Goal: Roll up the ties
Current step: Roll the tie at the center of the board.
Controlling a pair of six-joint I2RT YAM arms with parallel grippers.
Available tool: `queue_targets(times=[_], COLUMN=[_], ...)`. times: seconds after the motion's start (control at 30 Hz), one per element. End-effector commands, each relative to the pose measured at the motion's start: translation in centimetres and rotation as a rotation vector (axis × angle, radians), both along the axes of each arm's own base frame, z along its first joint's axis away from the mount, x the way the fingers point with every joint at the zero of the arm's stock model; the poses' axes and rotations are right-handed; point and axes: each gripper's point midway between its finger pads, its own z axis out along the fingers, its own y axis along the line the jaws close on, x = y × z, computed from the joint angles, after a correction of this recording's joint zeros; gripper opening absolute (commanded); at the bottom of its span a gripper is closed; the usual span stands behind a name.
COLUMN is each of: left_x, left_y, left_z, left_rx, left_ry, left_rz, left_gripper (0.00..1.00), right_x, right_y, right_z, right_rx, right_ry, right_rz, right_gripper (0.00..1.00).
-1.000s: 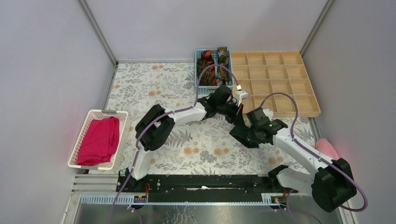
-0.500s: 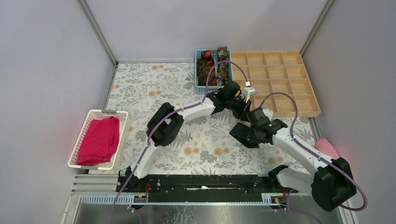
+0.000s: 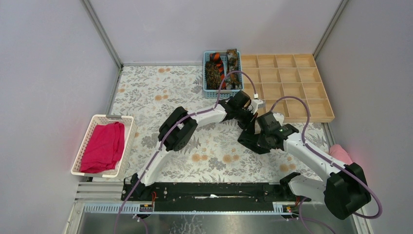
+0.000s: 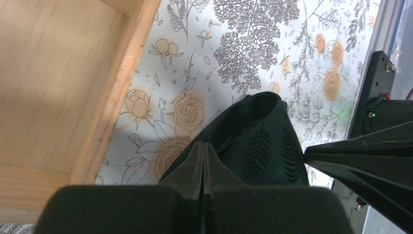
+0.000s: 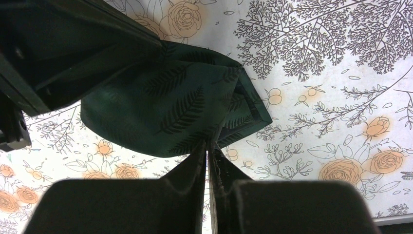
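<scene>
two arms meet over the floral desk [image 3: 160, 92], by the near edge of the wooden tray [image 3: 325, 118]. since a second ago the left arm [image 3: 178, 131] has swung its elbow rightward and its wrist nearer the tray; the right arm [image 3: 302, 151] has barely shifted. more ties [image 3: 214, 73] lie in the blue basket [image 3: 205, 80]. the dark green tie [image 4: 258, 141] is bunched between both wrists, beside the tray's corner. left jaws are closed empty against its fabric; right jaws are pinched together on its edge.

We can read no text, label, brand, number or sign in any of the views. The only print we see is a fern-leaf pattern on the dark green tie [image 5: 165, 107] and flowers on the table [image 3: 146, 92] cover, none of it lettering.
</scene>
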Motion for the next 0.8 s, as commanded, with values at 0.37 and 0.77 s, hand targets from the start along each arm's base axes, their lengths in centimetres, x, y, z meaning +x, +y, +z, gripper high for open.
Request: queue_targets(times=[0.37, 0.77], left_x=[-1.6, 2.9], left_y=[5.6, 7.6], left_z=[-1.1, -0.2], left_rx=[0.133, 0.097], left_ry=[-0.015, -0.019], left_rz=[0.102, 0.246], left_gripper=[0.00, 0.00], right_x=[2.8, 3.3], right_y=[-0.3, -0.2], right_z=[-0.2, 1.0], right_rx=[-0.068, -0.066], right_ry=[-0.036, -0.061], right_rz=[0.010, 0.022], right_gripper=[0.10, 0.10])
